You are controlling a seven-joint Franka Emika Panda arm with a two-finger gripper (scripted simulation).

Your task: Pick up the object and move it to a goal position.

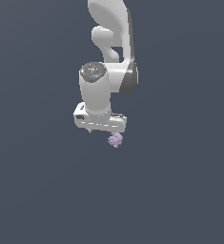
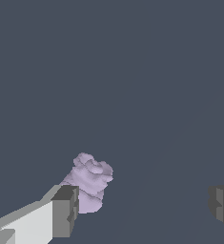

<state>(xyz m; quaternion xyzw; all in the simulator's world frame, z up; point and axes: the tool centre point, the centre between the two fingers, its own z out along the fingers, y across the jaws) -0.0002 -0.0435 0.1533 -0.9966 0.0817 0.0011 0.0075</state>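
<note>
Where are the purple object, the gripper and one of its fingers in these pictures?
Object (image 2: 90, 180): wrist view, middle of its knobbly body.
Gripper (image 2: 142, 205): wrist view, midway between the fingertips.
Finger (image 2: 65, 212): wrist view, grey pad face beside the object.

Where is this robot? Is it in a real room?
Probably not a real room: it looks like a computer simulation. All around is flat dark grey-blue with no walls or furniture, the white robot arm is smooth and plain, and the lumpy lilac object looks like a blocky computer model.
</note>
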